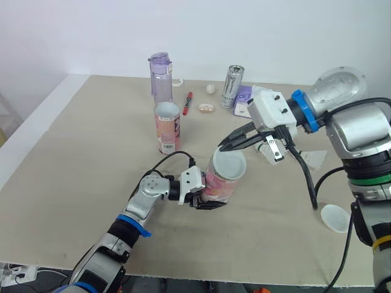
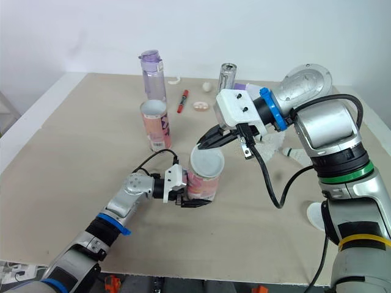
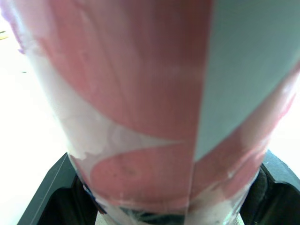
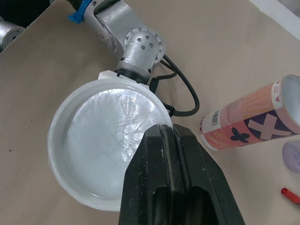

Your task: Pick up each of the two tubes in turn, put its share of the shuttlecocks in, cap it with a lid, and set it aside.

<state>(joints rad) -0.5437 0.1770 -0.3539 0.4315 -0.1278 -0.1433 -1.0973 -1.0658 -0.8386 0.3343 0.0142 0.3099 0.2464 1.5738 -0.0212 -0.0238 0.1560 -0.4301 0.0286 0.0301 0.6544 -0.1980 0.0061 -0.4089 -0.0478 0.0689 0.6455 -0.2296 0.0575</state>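
My left gripper (image 1: 211, 201) is shut on the lower part of a pink and white tube (image 1: 219, 183), held a little tilted over the middle of the table. This tube (image 3: 150, 93) sits between the black fingers (image 3: 49, 194) in the left wrist view. A translucent white lid (image 1: 231, 163) rests on its mouth. My right gripper (image 1: 222, 146) is shut on the rim of this lid (image 4: 103, 140), coming in from the right. The second tube (image 1: 167, 127) stands upright and uncapped behind, to the left. A second lid (image 1: 335, 217) lies at the right near the front edge.
At the back stand a purple bottle (image 1: 161, 76), a drink can (image 1: 231, 85) and a purple box (image 1: 244, 94). A red pen (image 1: 187, 102) and a small white ball (image 1: 211, 88) lie there too. A white shuttlecock (image 1: 316, 160) lies under my right arm.
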